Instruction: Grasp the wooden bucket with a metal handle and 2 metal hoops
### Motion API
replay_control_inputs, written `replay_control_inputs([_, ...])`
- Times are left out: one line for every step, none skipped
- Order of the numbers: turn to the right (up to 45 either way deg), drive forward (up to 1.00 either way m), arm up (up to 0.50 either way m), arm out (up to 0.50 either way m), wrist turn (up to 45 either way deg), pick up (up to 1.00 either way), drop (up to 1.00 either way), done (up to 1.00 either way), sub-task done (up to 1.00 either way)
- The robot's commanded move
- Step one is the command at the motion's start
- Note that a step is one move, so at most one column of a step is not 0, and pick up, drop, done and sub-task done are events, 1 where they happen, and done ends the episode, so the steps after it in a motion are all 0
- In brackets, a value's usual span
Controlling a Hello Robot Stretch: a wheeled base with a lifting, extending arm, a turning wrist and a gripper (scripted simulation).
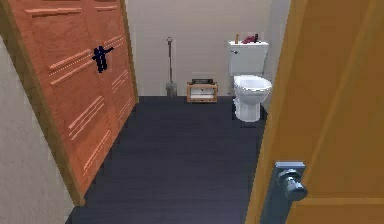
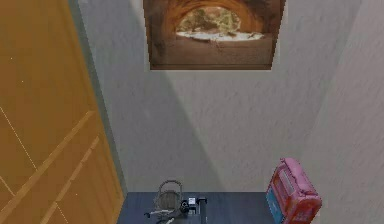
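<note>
At the bottom edge of the arm side view, a small grey-brown bucket-like thing (image 2: 169,190) with an arched handle stands on the dark floor by the wall. Just below and beside it is my gripper (image 2: 160,212), its dark body and white marker squares (image 2: 191,205) low in the picture. I cannot tell whether the gripper touches that thing or holds anything. In the forward view, a small wooden box-like thing (image 1: 202,92) sits on the floor against the back wall.
Ahead, a white toilet (image 1: 250,90) stands at the back right and a long-handled shovel (image 1: 170,70) leans on the wall. An orange panelled door (image 1: 85,80) lines the left; an open door with a metal handle (image 1: 290,185) is close on the right. A pink-red object (image 2: 293,192) stands beside the gripper; a painting (image 2: 212,32) hangs above.
</note>
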Motion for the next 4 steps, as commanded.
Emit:
replay_control_inputs([0.0,0.00,0.00,0.00,45.0,0.00,0.00,0.00,0.00])
replay_control_inputs([0.0,0.00,0.00,0.00,15.0,0.00,0.00,0.00,0.00])
replay_control_inputs([0.0,0.00,-0.30,0.00,0.0,0.00,0.00,0.00,0.00])
replay_control_inputs([0.0,0.00,0.00,0.00,0.0,1.00,0.00,0.00,0.00])
